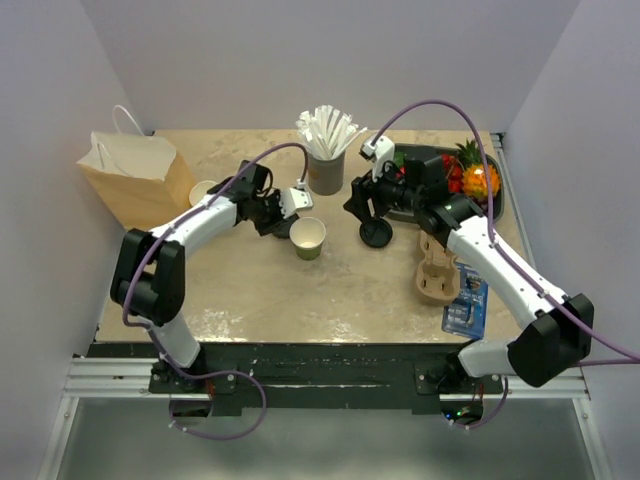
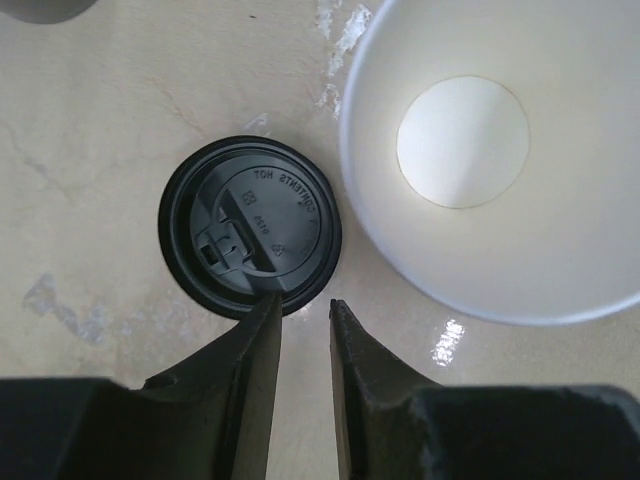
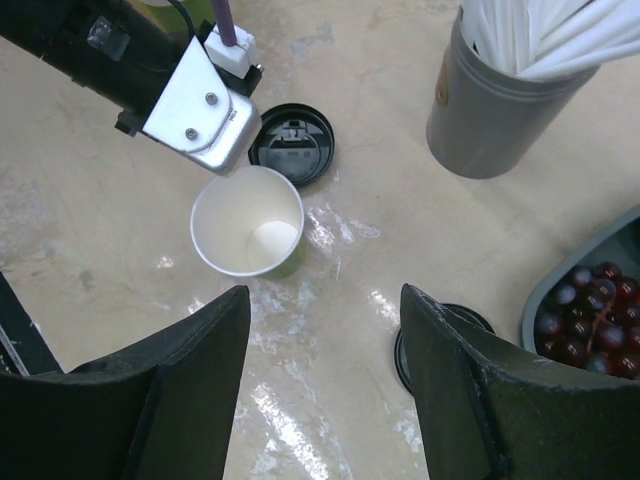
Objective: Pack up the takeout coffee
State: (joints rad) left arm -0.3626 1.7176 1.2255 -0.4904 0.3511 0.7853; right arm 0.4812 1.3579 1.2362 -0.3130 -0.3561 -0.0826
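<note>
Takeout cup (image 1: 308,238): upright, centre of table (image 1: 250,290), mouth open, no lid on. Black lid (image 2: 250,225): flat just beside cup, directly ahead of left gripper (image 2: 305,305), one fingertip (image 2: 262,325) at its rim. Left jaws: slightly apart, nothing between. Right gripper (image 3: 325,300): spread wide, empty, other side of cup from lid. Left gripper nearer lid; likely short reach forward.

Pale lilac walls (image 1: 300,60), beige marbled tabletop (image 1: 300,290)
</note>
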